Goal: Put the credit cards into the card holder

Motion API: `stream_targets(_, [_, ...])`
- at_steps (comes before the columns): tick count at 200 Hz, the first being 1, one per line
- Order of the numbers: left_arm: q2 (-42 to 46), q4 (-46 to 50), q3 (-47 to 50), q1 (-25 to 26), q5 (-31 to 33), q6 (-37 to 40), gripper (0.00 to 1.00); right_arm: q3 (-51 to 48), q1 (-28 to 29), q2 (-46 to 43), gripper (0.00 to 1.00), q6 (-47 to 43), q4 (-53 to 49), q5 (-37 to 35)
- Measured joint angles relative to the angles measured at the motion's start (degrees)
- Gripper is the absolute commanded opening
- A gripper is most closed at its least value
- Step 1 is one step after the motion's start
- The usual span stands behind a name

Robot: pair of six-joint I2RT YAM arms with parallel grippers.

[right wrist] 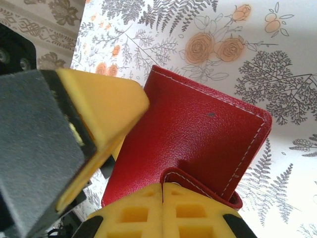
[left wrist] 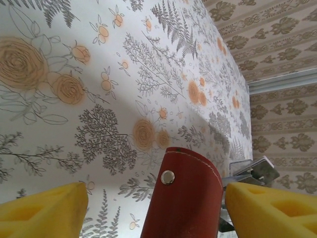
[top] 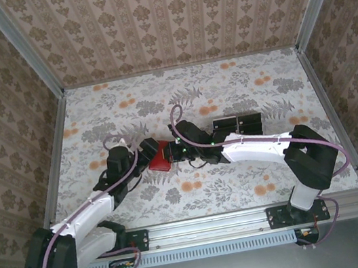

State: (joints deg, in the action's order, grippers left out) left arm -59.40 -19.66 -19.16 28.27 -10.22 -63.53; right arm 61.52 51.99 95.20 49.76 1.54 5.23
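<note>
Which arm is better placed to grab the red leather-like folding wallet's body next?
Left. The left gripper is open, yellow pads flanking the red leather-like wallet's body. The right gripper is shut on the wallet's edge, so it looks occupied.

The top view looks down from the near edge over the whole table (top: 226, 85); both wrist views closely face the wallet (left wrist: 183, 198) (right wrist: 198, 134) from opposite sides.

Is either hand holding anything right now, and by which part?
The right hand is shut on the red leather-like folding wallet, pinching one edge of it. The left hand stands open around the wallet's body, gripping nothing.
</note>
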Motion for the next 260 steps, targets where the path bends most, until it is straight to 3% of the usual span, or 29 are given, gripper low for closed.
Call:
stream_targets(24, [-0.1,-1.6,0.5,1.0,1.0,-0.2,0.65,0.0,0.0,0.0,0.0,0.2,0.7,0.0])
stream_targets(39, [-0.5,-2.8,0.8,1.7,1.5,-0.5,0.52,0.0,0.0,0.0,0.0,0.2,1.0,0.0])
stream_targets(71, [-0.8,-4.0,1.6,2.2,3.0,-0.9,0.0,-0.7,-0.5,0.0,0.0,0.2,1.2,0.0])
stream_targets(158, [-0.9,-4.4,4.4,3.2,7.5,1.0,0.0,-8.9,-5.5,-3.9,0.0,0.4,0.9,0.2])
stream_targets(183, [-0.9,-4.3,4.5,3.6,8.3,2.6,0.39,-8.9,-5.6,-3.9,0.0,0.2,1.0,0.5])
stream_targets(190, [-0.9,-4.0,4.5,3.6,8.6,3.1,0.55,-8.9,-5.7,-3.8,0.0,-0.1,1.0,0.9])
stream_targets(202, [-0.9,-3.7,4.8,3.6,9.1,3.4,0.69,-8.8,-6.0,-3.5,0.0,-0.5,1.2,1.4])
stream_targets(221, [-0.7,-2.1,5.5,3.6,10.1,3.9,0.79,-8.3,-6.4,-1.9,0.0,-1.7,1.2,2.6])
stream_targets(260, [2.4,4.1,5.8,3.6,11.6,5.8,0.84,-7.9,-6.5,-0.5,0.0,-3.1,1.2,4.6])
